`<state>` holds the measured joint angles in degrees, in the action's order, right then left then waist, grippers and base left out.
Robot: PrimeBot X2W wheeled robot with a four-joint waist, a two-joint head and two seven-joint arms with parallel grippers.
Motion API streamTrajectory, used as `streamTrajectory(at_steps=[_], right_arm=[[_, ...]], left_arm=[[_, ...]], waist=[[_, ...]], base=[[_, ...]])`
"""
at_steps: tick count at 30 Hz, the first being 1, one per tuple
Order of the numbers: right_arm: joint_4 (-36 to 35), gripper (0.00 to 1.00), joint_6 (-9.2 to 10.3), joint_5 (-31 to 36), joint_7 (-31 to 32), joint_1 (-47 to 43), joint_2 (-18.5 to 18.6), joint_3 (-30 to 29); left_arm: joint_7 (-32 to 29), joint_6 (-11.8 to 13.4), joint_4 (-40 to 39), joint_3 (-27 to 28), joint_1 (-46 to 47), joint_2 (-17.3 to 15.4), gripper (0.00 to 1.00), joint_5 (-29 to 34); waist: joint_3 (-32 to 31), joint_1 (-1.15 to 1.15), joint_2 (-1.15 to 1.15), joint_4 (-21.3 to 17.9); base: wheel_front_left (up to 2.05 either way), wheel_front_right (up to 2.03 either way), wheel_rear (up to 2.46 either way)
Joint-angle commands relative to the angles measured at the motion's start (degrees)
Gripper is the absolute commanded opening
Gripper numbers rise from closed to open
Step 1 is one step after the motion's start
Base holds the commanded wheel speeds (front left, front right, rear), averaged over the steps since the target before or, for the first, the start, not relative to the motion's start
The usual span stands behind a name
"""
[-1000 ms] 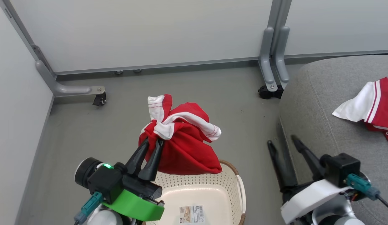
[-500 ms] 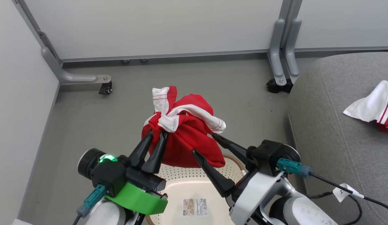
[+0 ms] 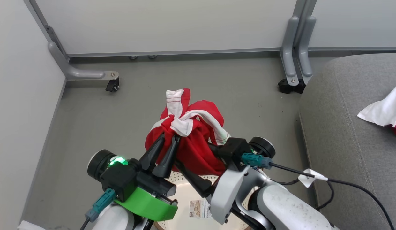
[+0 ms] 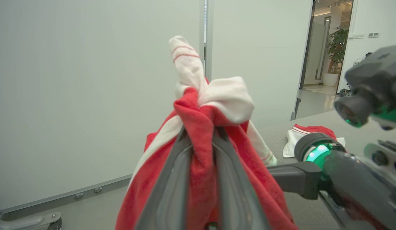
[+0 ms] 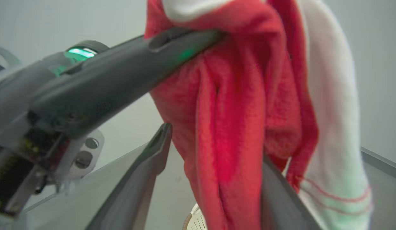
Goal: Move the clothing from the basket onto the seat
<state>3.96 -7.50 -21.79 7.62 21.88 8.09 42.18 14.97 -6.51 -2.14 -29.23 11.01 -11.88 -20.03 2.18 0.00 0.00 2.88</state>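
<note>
The left gripper (image 3: 169, 137) is clamped tight on one red-and-white garment (image 3: 198, 143), which hangs bunched above the single basket (image 3: 186, 193). The right gripper (image 3: 194, 154) stands wide, a finger on either side of the hanging cloth. A second garment (image 3: 381, 111) lies well apart on the grey seat (image 3: 344, 127).

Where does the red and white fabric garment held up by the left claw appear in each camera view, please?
Head view: the red soft fabric garment with white panels hangs at the centre.
Left wrist view: centre, rising from the bottom edge, white knot on top.
Right wrist view: centre and right, draping from the top.
Shared landmark: the left claw, shut on its gathered top.
</note>
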Motion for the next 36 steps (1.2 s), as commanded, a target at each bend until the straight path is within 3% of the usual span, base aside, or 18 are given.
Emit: streamTrajectory(at_steps=[1, 2, 3, 4, 15, 16, 17, 18, 19, 36], right_arm=[[1.5, 1.0, 0.02, -0.75, -0.72, 1.46, -0.75, 0.72], [2.58, 1.0, 0.02, -0.97, -1.09, 2.08, -1.16, 1.0], [3.74, 0.44, 0.02, -1.51, -1.43, 2.64, -1.69, 1.45], [4.75, 0.0, 0.02, -1.81, -1.71, 3.09, -2.03, 1.77], [9.67, 0.0, 0.02, -3.35, -5.31, 5.24, -3.35, 1.0], [9.45, 0.0, 0.02, -3.32, -5.45, 5.01, -3.18, 0.71], [9.17, 0.0, 0.02, -3.3, -5.75, 4.79, -3.1, 0.3], [8.95, 0.0, 0.02, -3.12, -5.91, 4.53, -2.9, -0.21], [8.74, 0.0, 0.02, -2.88, -5.96, 4.23, -2.67, -0.74], [8.17, 0.0, 0.02, 2.47, -5.8, 0.29, 1.02, -18.46]], left_arm=[[0.25, -0.13, -0.28, -0.1, 1.03, 0.09, 0.0, -0.01], [0.25, -0.15, -0.28, -0.23, 1.03, 0.12, 0.0, -0.05], [0.25, -0.2, -0.3, -0.4, 1.03, 0.17, 0.0, -0.09], [0.26, -0.23, -0.27, -0.53, 1.02, 0.18, 0.0, -0.13], [0.23, 0.23, 0.51, -0.31, 1.01, -0.38, 0.0, 0.05], [0.23, 0.57, 0.47, -0.12, 0.93, -0.44, 0.1, 0.27], [0.23, 0.8, 0.61, -0.01, 0.83, -0.63, 0.37, 0.49], [0.22, 1.06, 0.7, 0.09, 0.73, -0.66, 0.81, 0.7], [0.22, 1.16, 0.75, 0.13, 0.66, -0.69, 1.0, 0.84], [-4.76, 0.52, 2.12, -3.97, -0.88, -4.73, 1.0, 2.34]], waist=[[0.06, 0.0, 0.0, 0.06], [0.08, 0.0, 0.0, 0.11], [0.13, 0.0, 0.0, 0.2], [0.16, 0.0, 0.0, 0.27], [0.5, 0.0, 0.0, 0.47], [0.49, 0.0, 0.0, 0.35], [0.49, 0.0, 0.0, 0.24], [0.53, 0.0, 0.0, 0.12], [0.55, 0.0, 0.0, 0.02], [2.04, 0.0, 0.0, -4.8]], base=[[0.0, 0.0, 0.0], [0.0, 0.0, 0.0], [0.0, 0.0, 0.0], [0.0, 0.0, 0.0], [0.0, 0.0, 0.0], [0.0, 0.0, 0.0], [0.0, 0.0, 0.0], [0.0, 0.0, 0.0], [0.0, 0.0, 0.0], [0.0, 0.0, 0.0]])
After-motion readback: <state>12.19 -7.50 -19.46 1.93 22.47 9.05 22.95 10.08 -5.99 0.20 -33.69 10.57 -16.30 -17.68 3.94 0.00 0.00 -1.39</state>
